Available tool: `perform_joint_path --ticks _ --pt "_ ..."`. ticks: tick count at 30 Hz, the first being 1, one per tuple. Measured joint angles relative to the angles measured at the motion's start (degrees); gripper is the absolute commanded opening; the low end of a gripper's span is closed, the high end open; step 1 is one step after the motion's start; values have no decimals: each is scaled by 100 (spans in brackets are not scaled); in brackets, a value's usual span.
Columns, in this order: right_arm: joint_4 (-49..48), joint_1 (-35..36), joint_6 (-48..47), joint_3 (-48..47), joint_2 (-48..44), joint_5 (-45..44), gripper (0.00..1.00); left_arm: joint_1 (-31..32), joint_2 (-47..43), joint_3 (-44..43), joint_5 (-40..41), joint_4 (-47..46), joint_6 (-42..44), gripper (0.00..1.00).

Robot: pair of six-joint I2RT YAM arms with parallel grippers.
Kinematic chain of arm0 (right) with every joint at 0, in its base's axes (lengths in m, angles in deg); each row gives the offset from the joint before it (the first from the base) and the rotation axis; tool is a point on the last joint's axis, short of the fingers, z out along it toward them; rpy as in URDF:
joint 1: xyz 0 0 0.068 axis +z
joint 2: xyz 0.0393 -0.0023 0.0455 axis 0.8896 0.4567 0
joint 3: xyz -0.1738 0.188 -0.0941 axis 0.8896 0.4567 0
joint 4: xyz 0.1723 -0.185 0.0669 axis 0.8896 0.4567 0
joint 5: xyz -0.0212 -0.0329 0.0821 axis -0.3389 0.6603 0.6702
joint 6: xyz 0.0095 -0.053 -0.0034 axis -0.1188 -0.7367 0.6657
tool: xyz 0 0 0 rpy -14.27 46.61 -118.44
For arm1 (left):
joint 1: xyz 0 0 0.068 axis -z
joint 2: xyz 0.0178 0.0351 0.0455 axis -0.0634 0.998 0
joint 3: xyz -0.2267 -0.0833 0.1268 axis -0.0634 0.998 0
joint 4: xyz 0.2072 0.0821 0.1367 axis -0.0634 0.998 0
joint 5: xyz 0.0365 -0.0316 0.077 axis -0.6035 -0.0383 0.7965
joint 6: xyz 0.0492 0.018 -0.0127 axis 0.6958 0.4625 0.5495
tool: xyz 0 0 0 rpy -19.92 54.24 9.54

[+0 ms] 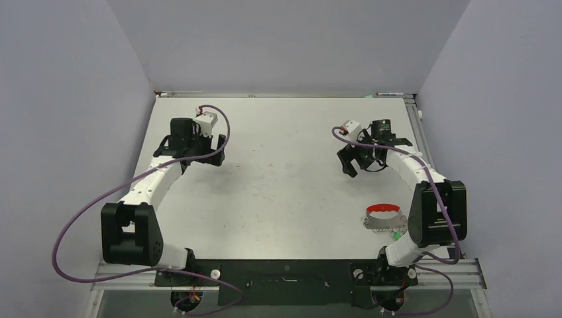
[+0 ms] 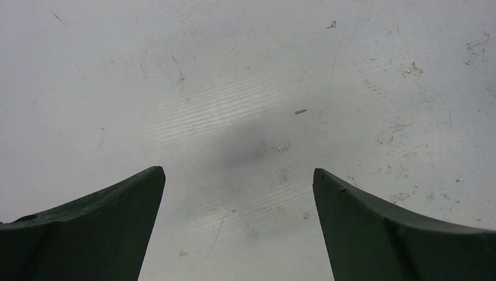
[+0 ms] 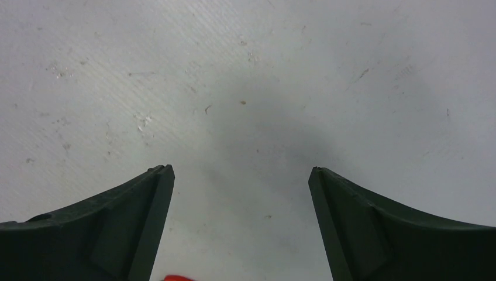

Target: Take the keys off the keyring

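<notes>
The keyring, a thin silvery ring with a bright red crescent band, lies flat on the table at the near right, beside the right arm's elbow. The keys fan out from it toward the near edge, and one green head shows. My right gripper is open and empty above bare table, farther back and left of the keyring. In the right wrist view the gripper is wide open, and a red sliver shows at the bottom edge. My left gripper is open and empty at the far left.
The white table is scuffed and speckled. Purple cables loop off both arms. Grey walls stand on three sides. The right arm's black elbow joint stands just right of the keyring.
</notes>
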Motion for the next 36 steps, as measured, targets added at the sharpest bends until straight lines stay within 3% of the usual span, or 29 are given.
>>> perform_joint_path --ticks 7,12,21,26,31,36 --pt "1445 -710 -1434 -221 0 -120 90 50 -46 15 -7 -17 2 96" --pt "2050 -1399 -2465 -151 -37 -717 90 118 -46 15 -7 -15 -2 96" --pt "2321 -1322 -3571 365 -57 -1353 98 192 -52 15 -7 -13 -13 96" --pt "2273 -1008 -3729 599 232 -1462 91 192 -116 15 -7 -4 -22 96" --pt "2208 -481 -3646 756 332 -1720 72 192 -216 15 -9 7 -22 96" --pt "2057 146 -3143 741 369 -1738 60 192 -232 15 -46 9 -22 96"
